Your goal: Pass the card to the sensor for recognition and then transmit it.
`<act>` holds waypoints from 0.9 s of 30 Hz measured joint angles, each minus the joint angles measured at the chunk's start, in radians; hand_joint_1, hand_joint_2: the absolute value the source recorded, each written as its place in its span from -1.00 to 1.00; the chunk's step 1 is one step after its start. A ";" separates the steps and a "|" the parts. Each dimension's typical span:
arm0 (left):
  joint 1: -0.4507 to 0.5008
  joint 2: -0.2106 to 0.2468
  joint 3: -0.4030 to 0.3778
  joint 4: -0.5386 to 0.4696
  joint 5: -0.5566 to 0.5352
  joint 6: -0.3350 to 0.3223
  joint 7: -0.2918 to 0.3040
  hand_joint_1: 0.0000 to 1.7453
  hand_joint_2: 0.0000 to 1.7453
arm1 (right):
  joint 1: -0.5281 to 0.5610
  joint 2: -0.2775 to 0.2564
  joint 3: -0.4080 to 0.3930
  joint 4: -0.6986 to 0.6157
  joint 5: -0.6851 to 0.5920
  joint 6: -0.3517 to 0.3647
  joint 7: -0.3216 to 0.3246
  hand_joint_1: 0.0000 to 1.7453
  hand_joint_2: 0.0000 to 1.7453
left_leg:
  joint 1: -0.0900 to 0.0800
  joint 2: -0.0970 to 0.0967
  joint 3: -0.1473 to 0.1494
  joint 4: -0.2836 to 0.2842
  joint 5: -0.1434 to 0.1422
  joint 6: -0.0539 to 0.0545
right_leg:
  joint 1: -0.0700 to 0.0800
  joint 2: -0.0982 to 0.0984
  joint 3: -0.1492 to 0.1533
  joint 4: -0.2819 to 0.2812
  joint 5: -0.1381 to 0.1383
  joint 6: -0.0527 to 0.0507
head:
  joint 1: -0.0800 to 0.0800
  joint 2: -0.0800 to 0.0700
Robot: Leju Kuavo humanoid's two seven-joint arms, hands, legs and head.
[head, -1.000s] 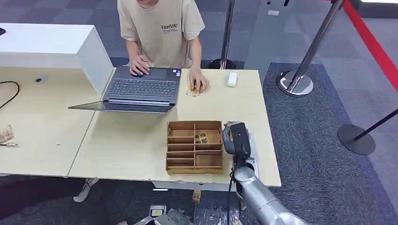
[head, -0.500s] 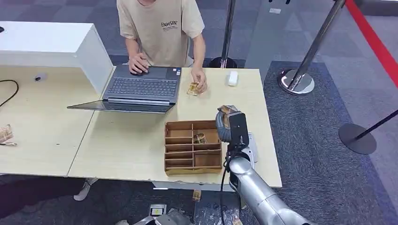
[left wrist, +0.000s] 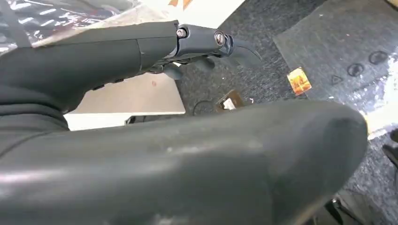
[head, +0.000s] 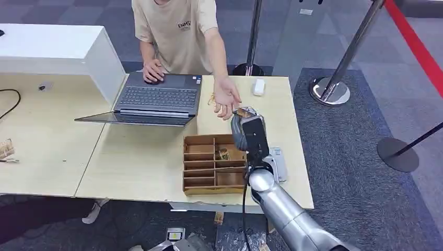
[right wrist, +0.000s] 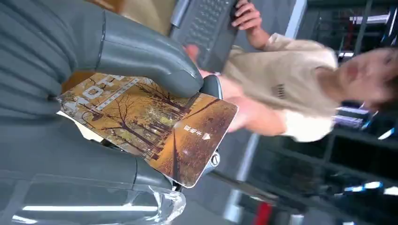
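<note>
R hand [head: 247,132] pinched card [right wrist: 155,133] btw thumb and fingers – long axis pointed at person's open palm [head: 225,98]. Palm sat just beyond card tip, above table. L hand [left wrist: 202,40] – fingers open.

Glossy printed card [right wrist: 155,129] with autumn-tree artwork, pinched under the matt grey rubbery thumb of the right hand [right wrist: 94,93]. Brushed silver metal on the right arm [head: 292,219], lower right. Unfinished wooden compartment tray [head: 215,163] on a pale smooth wood-laminate table [head: 141,157]. Matt grey metal laptop [head: 156,99], upper centre. Polished chrome stanchion [head: 339,68] over rough grey carpet [head: 355,172].
</note>
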 joint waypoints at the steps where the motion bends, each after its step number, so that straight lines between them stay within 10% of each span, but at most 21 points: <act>1: -0.001 0.000 -0.004 0.000 -0.005 -0.004 -0.007 -1.00 -1.00 | -0.027 0.000 0.012 -0.003 0.043 0.010 0.031 1.00 1.00 | 0.000 0.000 0.000 0.000 0.000 0.000 | 0.000 0.000 0.000 0.000 0.000 0.000 | 0.000 0.000; 5: -0.003 0.000 -0.015 0.000 -0.016 -0.016 -0.028 -1.00 -1.00 | -0.168 -0.009 0.057 0.013 0.198 0.055 0.160 1.00 1.00 | 0.000 0.000 0.000 0.000 0.001 0.000 | 0.000 0.000 -0.001 0.000 0.000 0.000 | 0.000 0.000; 12: -0.003 0.000 -0.017 0.000 -0.019 -0.017 -0.030 -1.00 -1.00 | -0.202 -0.010 0.070 0.020 0.208 0.058 0.171 1.00 1.00 | 0.000 0.000 0.000 0.000 0.001 0.000 | 0.000 0.000 0.000 0.001 0.000 0.000 | 0.000 0.000; 18: -0.006 0.000 -0.036 0.000 -0.028 -0.023 -0.035 -1.00 -1.00 | -0.369 -0.014 0.197 0.137 0.534 0.021 0.383 1.00 1.00 | 0.000 0.000 -0.001 0.000 0.000 -0.001 | 0.000 0.000 -0.001 0.001 0.000 0.000 | 0.000 0.000; 19: -0.007 0.000 -0.037 0.000 -0.028 -0.024 -0.035 -1.00 -1.00 | -0.377 -0.013 0.211 0.150 0.567 0.021 0.402 -1.00 1.00 | 0.000 -0.001 -0.001 0.000 0.000 -0.001 | 0.000 0.000 -0.001 0.001 0.000 0.000 | 0.000 0.000; 20: -0.007 0.000 -0.039 0.000 -0.029 -0.024 -0.035 -1.00 -1.00 | -0.383 -0.012 0.222 0.161 0.597 0.026 0.418 -1.00 -1.00 | 0.000 -0.001 -0.001 0.000 0.000 -0.001 | 0.000 0.000 -0.001 0.001 0.000 0.000 | 0.000 0.000; 27: -0.007 0.000 -0.041 0.000 -0.029 -0.025 -0.034 -1.00 -1.00 | -0.400 -0.009 0.274 0.231 0.612 0.136 0.448 -1.00 -1.00 | 0.000 -0.001 -0.001 0.000 0.001 -0.001 | 0.000 0.000 -0.001 0.001 0.000 0.000 | 0.000 0.000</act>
